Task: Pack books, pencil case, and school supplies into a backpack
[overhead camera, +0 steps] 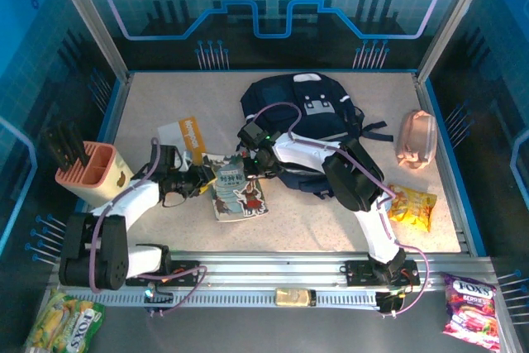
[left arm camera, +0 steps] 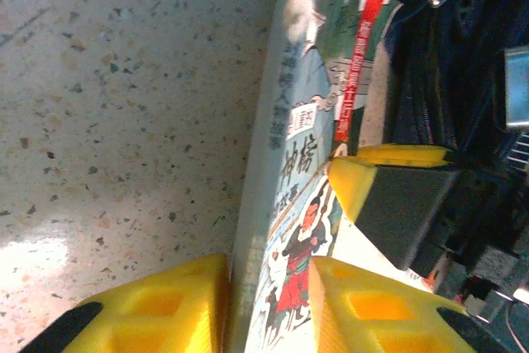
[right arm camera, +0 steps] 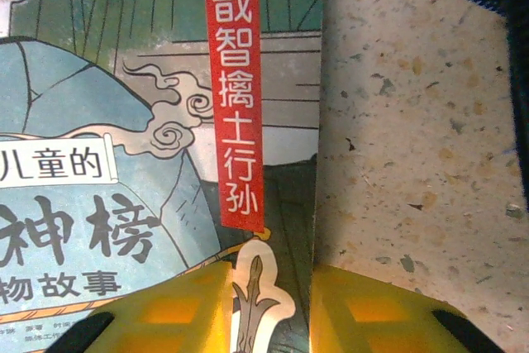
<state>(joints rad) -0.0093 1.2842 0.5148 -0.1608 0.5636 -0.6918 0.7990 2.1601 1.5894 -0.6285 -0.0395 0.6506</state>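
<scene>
Both arms reach inward, each gripper [left arm camera: 269, 307] [right arm camera: 269, 312] straddling the grey-teal book's [overhead camera: 238, 192] edge.

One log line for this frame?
left gripper: open, straddling book edge | right gripper: open, straddling opposite edge | backpack: behind | pencil case: unpacked

Grey-teal illustrated book [overhead camera: 238, 190] with red banner; navy backpack [overhead camera: 307, 109]; speckled beige table [overhead camera: 165, 101].

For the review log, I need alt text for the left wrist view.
The left tool straddles the edge of a grey-teal illustrated book, one yellow finger on the speckled table side, the other over the cover's red figure. The right tool's yellow-tipped finger touches the cover, dark backpack behind.
</scene>
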